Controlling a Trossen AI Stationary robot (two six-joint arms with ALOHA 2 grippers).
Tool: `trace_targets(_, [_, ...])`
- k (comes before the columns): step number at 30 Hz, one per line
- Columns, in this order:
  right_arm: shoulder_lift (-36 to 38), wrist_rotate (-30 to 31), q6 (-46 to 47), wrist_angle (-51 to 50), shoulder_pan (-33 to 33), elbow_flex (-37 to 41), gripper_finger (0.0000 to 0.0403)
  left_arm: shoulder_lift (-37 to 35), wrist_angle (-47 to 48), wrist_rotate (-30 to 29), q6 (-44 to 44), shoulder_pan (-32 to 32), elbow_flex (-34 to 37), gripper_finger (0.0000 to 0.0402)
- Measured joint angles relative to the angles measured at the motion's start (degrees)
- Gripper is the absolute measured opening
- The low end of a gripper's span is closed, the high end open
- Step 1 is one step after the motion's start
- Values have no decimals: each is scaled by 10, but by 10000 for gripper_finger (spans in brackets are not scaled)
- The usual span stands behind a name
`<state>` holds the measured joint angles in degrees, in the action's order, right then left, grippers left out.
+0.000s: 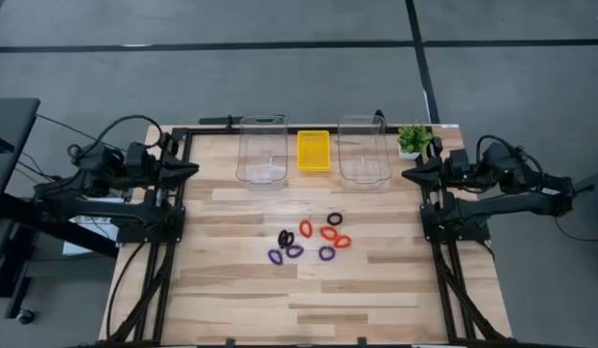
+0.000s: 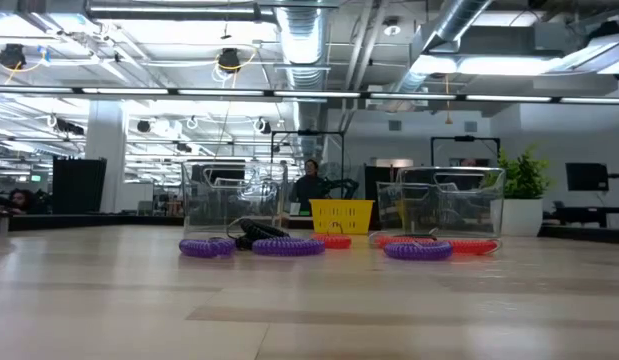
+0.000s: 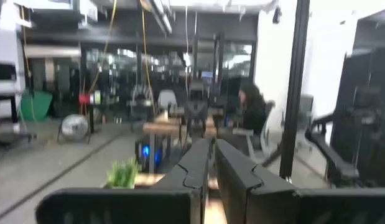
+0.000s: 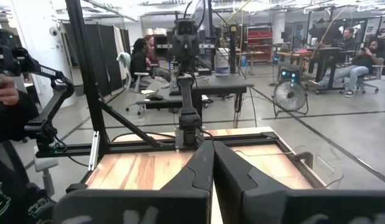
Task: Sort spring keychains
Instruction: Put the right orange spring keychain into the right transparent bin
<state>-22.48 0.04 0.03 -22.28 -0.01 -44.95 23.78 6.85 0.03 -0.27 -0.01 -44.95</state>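
While the small coiled orange-red, purple and black spring keychains (image 1: 308, 238) are clustered mid-counter (image 1: 231, 300), the left tool (image 1: 190, 169) and right tool (image 1: 411, 174) are at opposite edges, fingers closed narrow.

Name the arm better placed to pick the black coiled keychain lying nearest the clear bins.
Right, probably: that black coiled keychain lies nearer the right gripper than the left gripper. Both are shut.

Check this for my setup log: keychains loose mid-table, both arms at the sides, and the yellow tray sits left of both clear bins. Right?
Not quite. In the high view the yellow tray sits between the two clear bins. The keychains do lie loose mid-table, with the left gripper and right gripper at the sides.
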Motion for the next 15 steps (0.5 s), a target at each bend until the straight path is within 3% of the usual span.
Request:
trace_targets(3, [0,0,0,0,0,0,0,15,-47,0,0,0,0,29])
trace_targets(8, [0,0,0,0,0,0,0,32,-45,26,-49,-4,7,29])
trace_targets(15, [0,58,-18,50,-7,0,0,70,35,66,-27,-3,39,29])
